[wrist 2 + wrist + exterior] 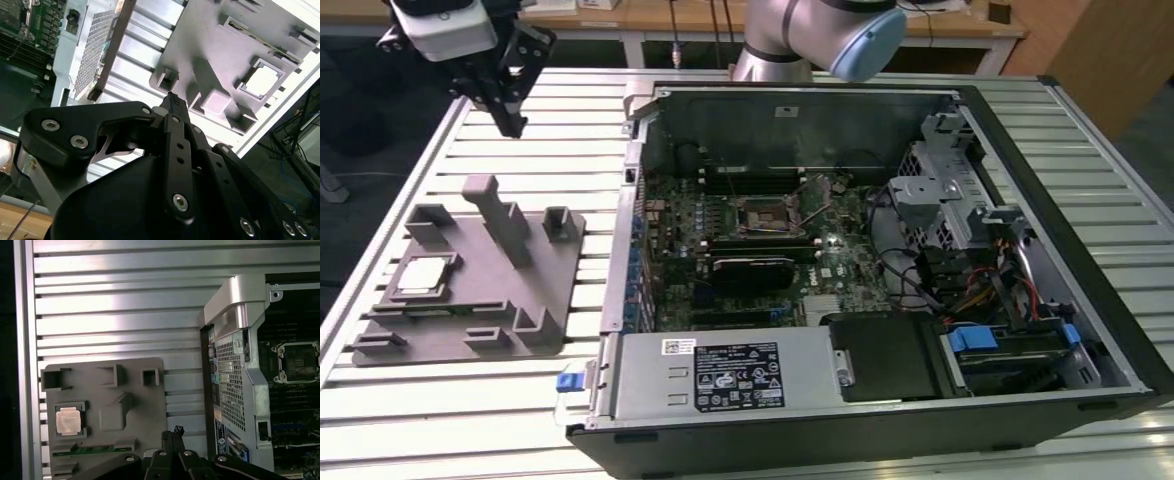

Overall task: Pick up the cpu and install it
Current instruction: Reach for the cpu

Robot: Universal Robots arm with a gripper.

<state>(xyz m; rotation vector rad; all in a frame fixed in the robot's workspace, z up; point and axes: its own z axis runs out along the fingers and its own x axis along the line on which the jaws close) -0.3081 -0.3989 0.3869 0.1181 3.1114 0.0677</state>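
The cpu (pixel 424 275) is a pale square chip lying in a recess of the grey fixture block (pixel 487 300), at the exterior view's left. Both wrist views show it seated there, cpu (pixel 261 81) and cpu (pixel 68 420). My gripper (pixel 516 122) hangs high above the slatted table, beyond the fixture and well apart from the chip. Its black fingers (pixel 173 107) meet at the tips with nothing between them, as the gripper (pixel 173 432) also shows. The black socket frame (pixel 765 213) sits on the motherboard inside the open case, seen too as the socket (pixel 299 360).
The open computer case (pixel 1067 180) takes up the middle and the exterior view's right, with a drive cage, cables and a power supply (pixel 720 375) inside. The fixture has upright posts (pixel 491 215). A slatted metal table (pixel 574 130) lies under everything.
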